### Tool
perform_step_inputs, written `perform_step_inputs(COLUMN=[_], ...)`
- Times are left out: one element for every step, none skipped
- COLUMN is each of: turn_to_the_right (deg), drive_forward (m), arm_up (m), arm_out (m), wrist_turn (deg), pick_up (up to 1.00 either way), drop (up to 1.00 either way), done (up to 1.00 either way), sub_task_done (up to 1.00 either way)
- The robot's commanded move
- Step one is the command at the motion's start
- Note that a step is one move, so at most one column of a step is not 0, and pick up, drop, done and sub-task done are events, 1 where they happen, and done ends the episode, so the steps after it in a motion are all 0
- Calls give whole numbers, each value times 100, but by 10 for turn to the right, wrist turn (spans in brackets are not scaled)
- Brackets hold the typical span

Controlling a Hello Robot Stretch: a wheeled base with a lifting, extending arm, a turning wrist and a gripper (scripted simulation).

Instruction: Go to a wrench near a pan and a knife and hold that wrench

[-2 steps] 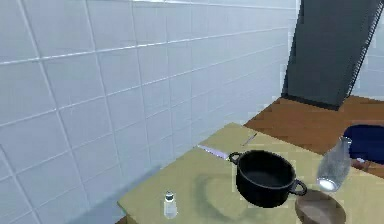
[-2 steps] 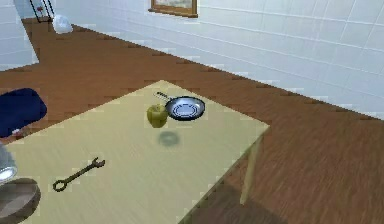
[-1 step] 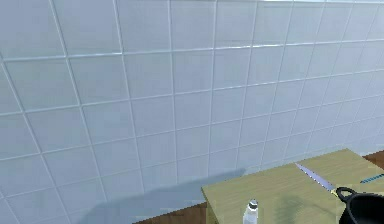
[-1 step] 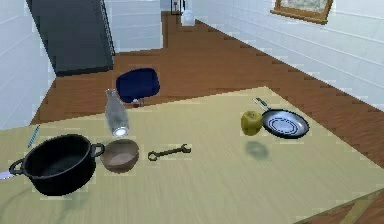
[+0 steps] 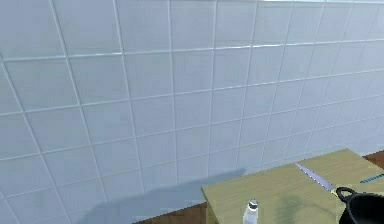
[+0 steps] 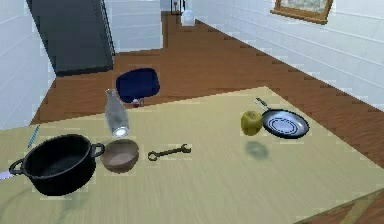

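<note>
Approach stage is judged largely complete: the robot stands alongside the desk (image 6: 220, 185), and the wrench (image 6: 168, 153) lies within the arm side view, left of centre. The wrench rests flat on the desk top, just right of a brown bowl (image 6: 120, 155) and near a black pot (image 6: 58, 165). A pan (image 6: 285, 125) sits well apart toward the right, with a yellow-green apple (image 6: 251, 122) beside it. A thin pale strip (image 6: 30, 137) near the desk's left edge may be the knife; this is not confirmed. The wrench appears as a slim, dark grey bar with a small head at each end, slightly slanted, with nothing lying on it. State of the end effector: cannot tell. The next move likely calls for a small base adjustment to line the arm up with the wrench, then extension and descent onto its shaft.
</note>
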Motion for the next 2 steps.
perform_step_inputs(turn_to_the_right=[0,0], drive_forward=[0,0], arm_up=[34,0], arm_out=[0,42], wrist_turn=[0,0], pick_up=[0,0], drop=[0,0], done=[0,0], sub_task_done=[0,0])
